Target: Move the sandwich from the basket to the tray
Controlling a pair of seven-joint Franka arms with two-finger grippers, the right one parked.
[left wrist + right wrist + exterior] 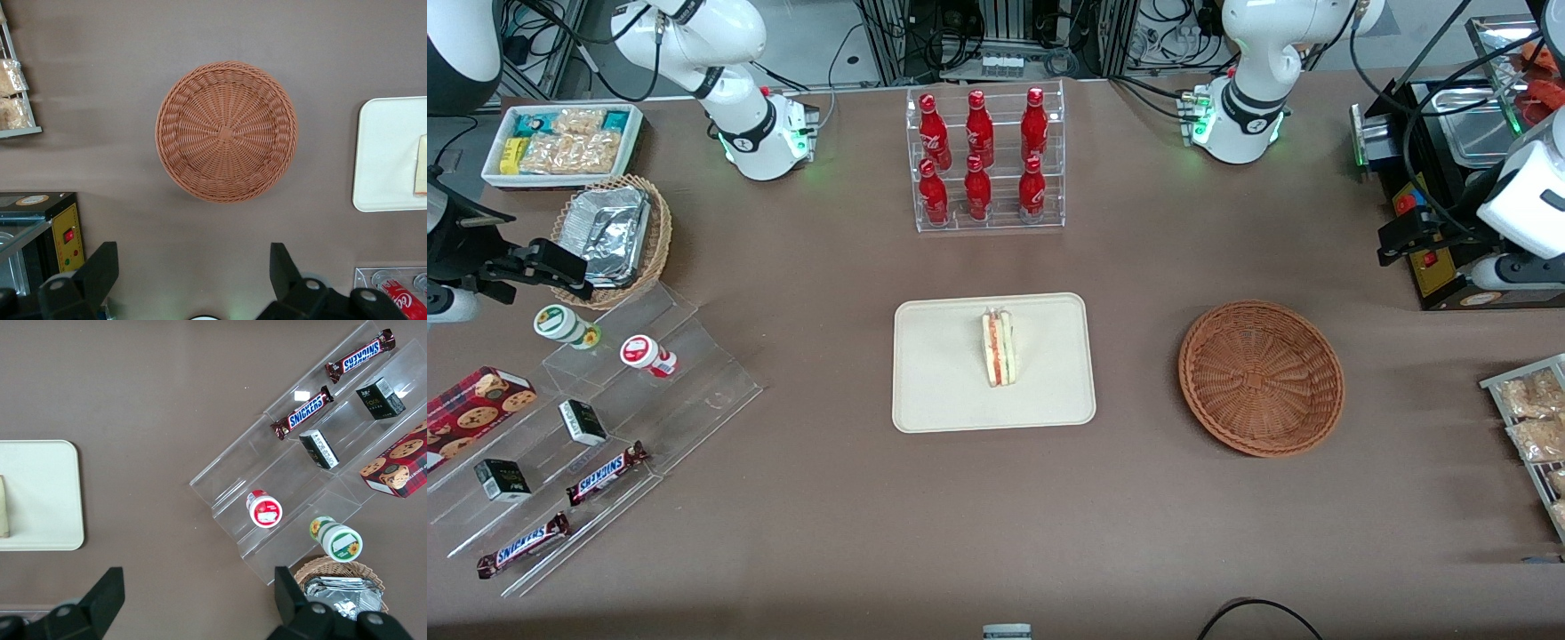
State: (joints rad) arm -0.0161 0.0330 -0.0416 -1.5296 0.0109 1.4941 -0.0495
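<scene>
Sandwich (pixel 999 348) upright on cream tray (pixel 934 391), well apart from gripper (pixel 193 277); gripper fingers (pixel 100 270) spread wide, holding nothing, hovering high above wicker basket (pixel 227 131); basket empty.

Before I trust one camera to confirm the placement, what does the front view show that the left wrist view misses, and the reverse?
Only the front view shows the whole sandwich standing on the tray and the full cola bottle rack. Only the left wrist view shows the hand close up, open and held above the basket, nothing between its fingers. Both show the basket empty, the tray, and at least an edge of the sandwich.
</scene>
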